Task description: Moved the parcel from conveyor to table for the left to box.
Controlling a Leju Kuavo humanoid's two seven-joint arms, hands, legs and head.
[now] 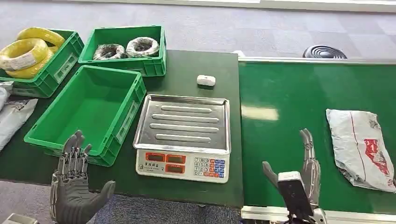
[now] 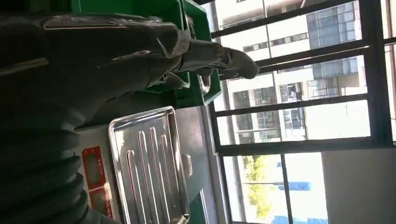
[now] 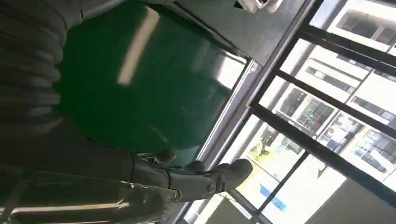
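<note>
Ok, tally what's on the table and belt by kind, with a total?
Green crates: 3
Yellow wire coils: 2
Dark wire coils: 2
Scale: 1
Small white device: 1
Parcel on belt: 1
Parcels on table: at least 1
Total: at least 11

packing station: conveyor (image 1: pixel 299 102), scale (image 1: pixel 183 140), crates (image 1: pixel 88 112).

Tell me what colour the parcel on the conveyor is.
The parcel is pale grey-white with a red printed patch, clearest in the head view.
</note>
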